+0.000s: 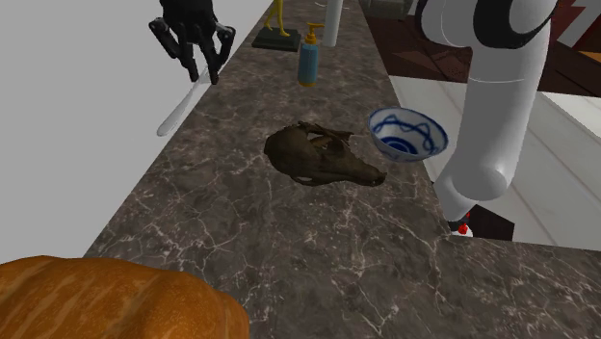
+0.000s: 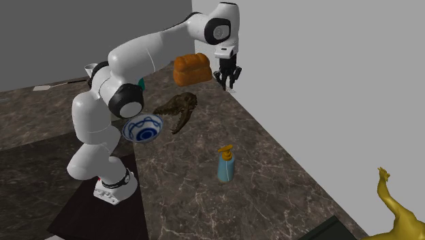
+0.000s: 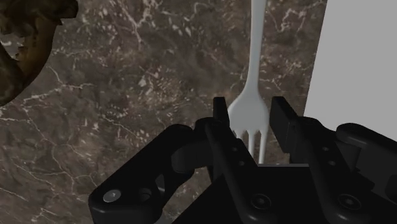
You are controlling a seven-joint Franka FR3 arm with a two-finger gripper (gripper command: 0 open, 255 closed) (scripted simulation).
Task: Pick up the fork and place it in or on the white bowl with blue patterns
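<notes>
The gripper's [image 3: 249, 105] jaws are standing apart, closely flanking the head of the white fork [image 3: 254, 51], which is lying along the marble counter's [image 1: 241, 231] edge, while a brown skull [image 1: 323, 159] is sitting between it and the blue-patterned bowl [image 1: 406, 133].

Dark counter [image 1: 289, 250]: fork [image 1: 181, 108], bowl [image 1: 406, 133], skull [image 1: 323, 156]

We saw a long counter [image 1: 241, 221] of dark brown stone veined with white, bordered along one edge by a plain grey wall [image 1: 67, 116]. At the shoulder view's right, past the counter's other edge, we made out pale planks [image 1: 563, 183] lower down, and a darker brown strip [image 1: 400, 48] beside them.
</notes>
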